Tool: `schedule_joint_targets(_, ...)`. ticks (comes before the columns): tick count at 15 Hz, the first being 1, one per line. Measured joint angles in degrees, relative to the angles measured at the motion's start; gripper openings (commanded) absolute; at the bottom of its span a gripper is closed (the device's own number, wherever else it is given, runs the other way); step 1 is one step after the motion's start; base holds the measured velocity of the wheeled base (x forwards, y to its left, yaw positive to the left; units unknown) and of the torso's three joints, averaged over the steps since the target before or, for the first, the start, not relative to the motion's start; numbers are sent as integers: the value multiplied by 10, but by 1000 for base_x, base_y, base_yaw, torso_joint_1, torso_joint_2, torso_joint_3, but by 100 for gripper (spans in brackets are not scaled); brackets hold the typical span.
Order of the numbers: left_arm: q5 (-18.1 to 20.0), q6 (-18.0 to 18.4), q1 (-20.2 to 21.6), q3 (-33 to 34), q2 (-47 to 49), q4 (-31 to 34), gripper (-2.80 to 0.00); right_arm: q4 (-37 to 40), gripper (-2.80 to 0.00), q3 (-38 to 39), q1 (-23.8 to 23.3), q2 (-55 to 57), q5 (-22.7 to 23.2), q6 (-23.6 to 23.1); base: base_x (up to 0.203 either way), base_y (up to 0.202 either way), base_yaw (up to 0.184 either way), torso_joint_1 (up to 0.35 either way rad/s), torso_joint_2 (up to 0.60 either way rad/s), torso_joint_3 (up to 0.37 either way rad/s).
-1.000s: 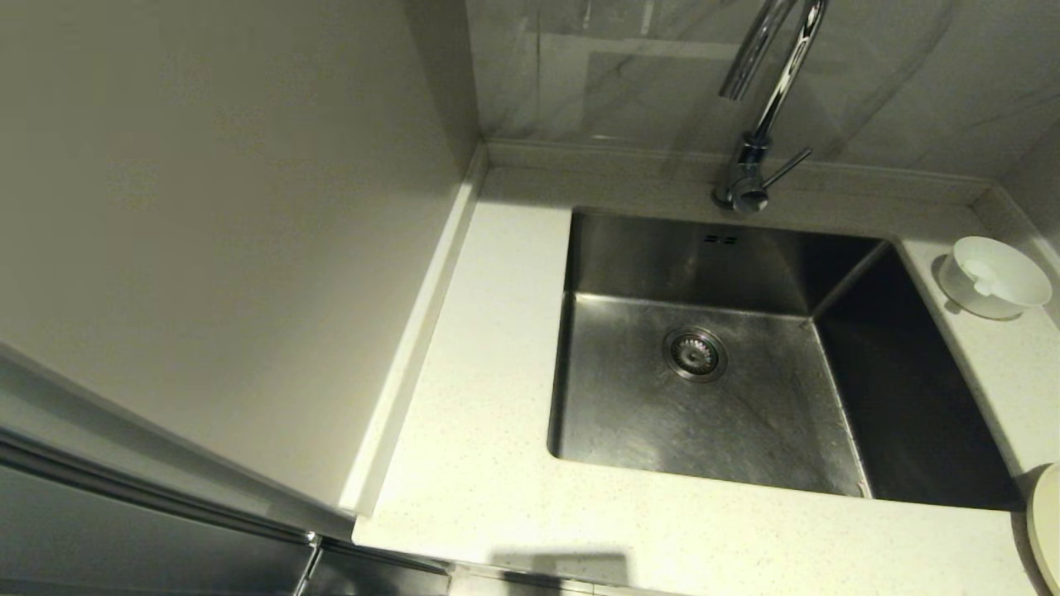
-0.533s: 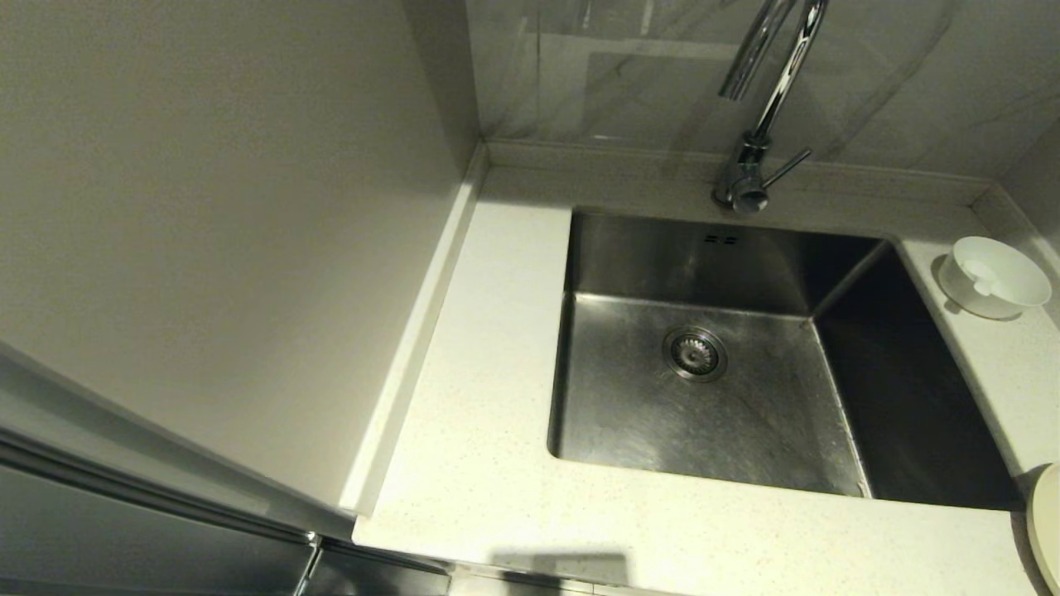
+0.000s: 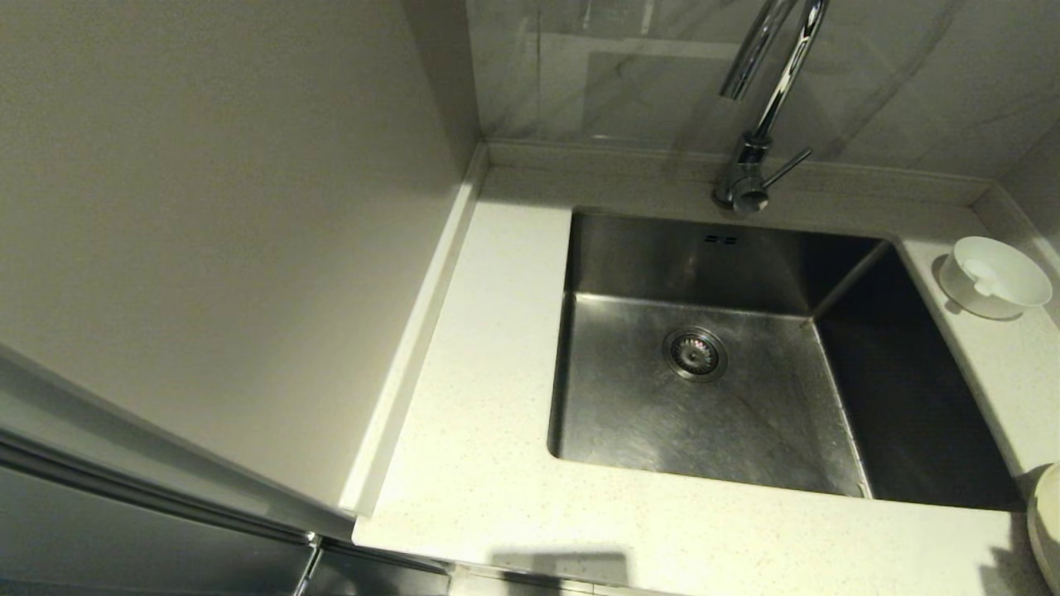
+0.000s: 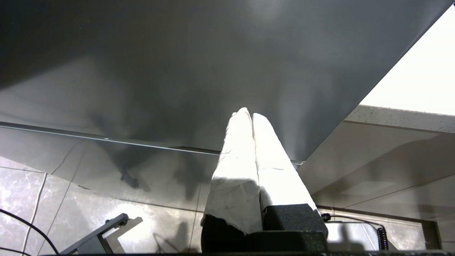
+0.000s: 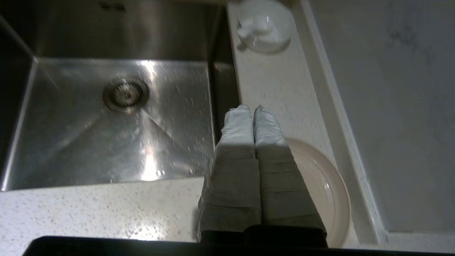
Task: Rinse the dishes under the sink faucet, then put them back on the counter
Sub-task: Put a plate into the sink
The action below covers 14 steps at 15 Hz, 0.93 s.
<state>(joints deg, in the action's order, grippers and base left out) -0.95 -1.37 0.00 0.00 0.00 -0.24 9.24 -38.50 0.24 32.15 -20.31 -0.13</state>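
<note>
A small white bowl (image 3: 1023, 298) with a white spoon (image 3: 981, 273) in it stands on the counter (image 3: 480, 414) at the sink's far right. The cream plate (image 3: 1045, 521) lies on the counter at the near right, cut off by the edge of the head view. My right gripper (image 5: 250, 107) is shut and empty. It hovers over the counter strip between the sink (image 5: 71, 142) and the plate (image 5: 323, 185), short of the bowl (image 5: 273, 39). The chrome faucet (image 3: 758, 124) rises behind the sink (image 3: 629, 248); no water shows. My left gripper (image 4: 249, 113) is shut, parked low before a cabinet front.
The faucet's side lever (image 3: 787, 168) points right. A round drain strainer (image 3: 694, 353) sits in the basin floor. A beige wall panel (image 3: 207, 207) bounds the counter on the left. A low raised edge (image 5: 341, 135) runs along the right side of the counter by the plate.
A faint shadow has appeared on the counter at the near right, beside the plate. Bowl, spoon, plate and faucet have not moved.
</note>
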Motion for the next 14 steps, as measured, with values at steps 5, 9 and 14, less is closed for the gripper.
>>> schedule_joint_targets(5,0,0,0,0,0,0,-280,140,-280,-170,0,167,22,137,0,0,0,0,0,0)
schedule_joint_targets(9,0,0,0,0,0,0,-280,282,-280,-287,-31,300,51,346,0,0,0,0,0,0)
schedule_joint_targets(14,0,0,0,0,0,0,-280,311,-280,-313,-261,419,58,382,0,0,0,0,0,0)
